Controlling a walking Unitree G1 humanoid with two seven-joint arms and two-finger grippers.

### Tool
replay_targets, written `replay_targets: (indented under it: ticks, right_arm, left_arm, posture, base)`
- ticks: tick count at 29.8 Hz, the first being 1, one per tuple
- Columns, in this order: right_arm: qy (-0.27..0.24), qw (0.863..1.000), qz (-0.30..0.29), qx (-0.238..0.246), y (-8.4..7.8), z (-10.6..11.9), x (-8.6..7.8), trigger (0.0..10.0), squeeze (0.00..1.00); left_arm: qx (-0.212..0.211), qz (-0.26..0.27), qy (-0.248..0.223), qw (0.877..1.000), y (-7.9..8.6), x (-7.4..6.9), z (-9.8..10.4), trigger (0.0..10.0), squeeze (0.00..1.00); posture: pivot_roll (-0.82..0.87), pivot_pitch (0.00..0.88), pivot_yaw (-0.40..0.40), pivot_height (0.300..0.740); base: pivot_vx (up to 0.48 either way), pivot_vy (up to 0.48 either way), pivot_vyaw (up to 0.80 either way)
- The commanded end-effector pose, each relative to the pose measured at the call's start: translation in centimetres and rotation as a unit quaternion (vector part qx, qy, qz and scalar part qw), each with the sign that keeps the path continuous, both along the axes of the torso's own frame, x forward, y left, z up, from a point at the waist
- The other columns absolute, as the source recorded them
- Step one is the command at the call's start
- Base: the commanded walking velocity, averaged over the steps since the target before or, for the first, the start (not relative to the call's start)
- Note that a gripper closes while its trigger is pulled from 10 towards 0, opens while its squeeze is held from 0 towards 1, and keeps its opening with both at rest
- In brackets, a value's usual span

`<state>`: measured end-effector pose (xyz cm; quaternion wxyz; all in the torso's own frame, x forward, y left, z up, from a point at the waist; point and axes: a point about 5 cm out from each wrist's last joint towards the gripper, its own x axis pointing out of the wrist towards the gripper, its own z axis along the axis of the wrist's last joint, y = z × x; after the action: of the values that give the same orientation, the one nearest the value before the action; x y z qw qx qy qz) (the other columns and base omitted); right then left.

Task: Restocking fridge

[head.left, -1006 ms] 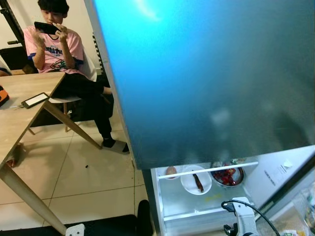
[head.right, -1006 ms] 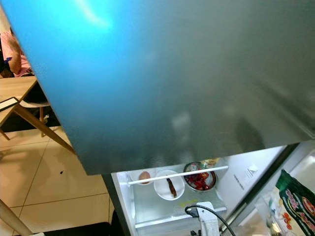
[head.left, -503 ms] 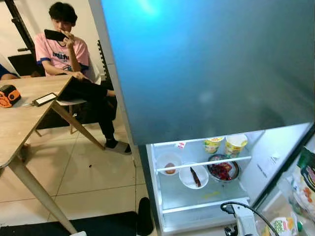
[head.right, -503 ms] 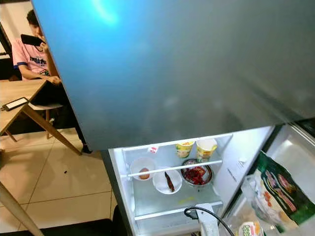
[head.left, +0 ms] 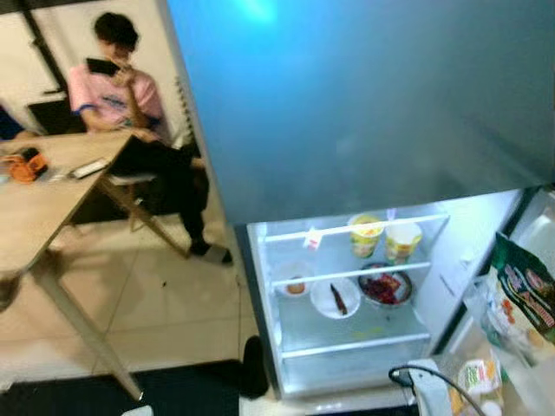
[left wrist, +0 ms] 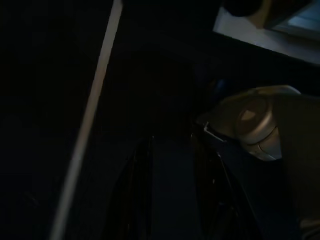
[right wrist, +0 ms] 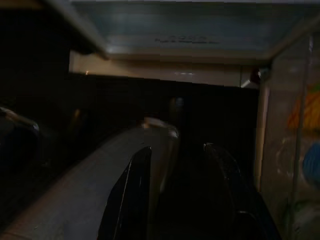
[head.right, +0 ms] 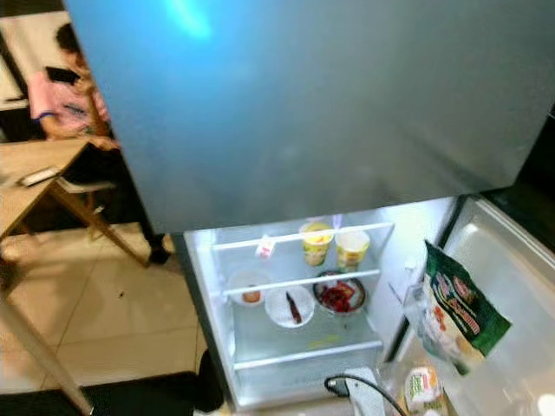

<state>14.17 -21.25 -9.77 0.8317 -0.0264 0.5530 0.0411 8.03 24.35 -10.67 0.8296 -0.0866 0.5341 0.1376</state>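
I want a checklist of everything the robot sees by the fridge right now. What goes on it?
Surface: open fridge, lit inside, with white shelves.
Job's things: two yellow cups on the upper shelf; below them a small bowl, a white plate with a dark strip of food, and a metal bowl of red food.
Door: green snack bag and a small bottle in the door rack.
Clutter: a small dark speck on the floor tiles.
Grippers: left gripper and right gripper open, holding nothing, in dark views.
Cables: black cable on the right arm.
Surroundings: person seated with a phone, wooden table.
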Motion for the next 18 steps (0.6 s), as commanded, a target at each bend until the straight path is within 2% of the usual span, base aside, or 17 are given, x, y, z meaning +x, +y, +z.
replay_targets:
  ticks: [1, 18]
  right_arm:
    - [-0.011, 1.000, 0.010, -0.001, 0.31, 0.25, 0.81, 10.0, 0.00]
    - [-0.009, 1.000, 0.023, -0.004, -0.04, 0.33, 0.83, 10.0, 0.00]
  left_arm:
    - [-0.002, -0.005, 0.010, 1.000, -0.24, -0.42, -0.16, 10.0, 0.00]
    - [-0.011, -0.013, 0.005, 1.000, -1.02, -0.21, -0.29, 10.0, 0.00]
  posture:
    - [0.03, 0.000, 0.002, 0.740]
    - [0.03, 0.000, -0.016, 0.740]
  base:
    - [-0.398, 0.000, 0.00]
    - [-0.402, 0.000, 0.00]
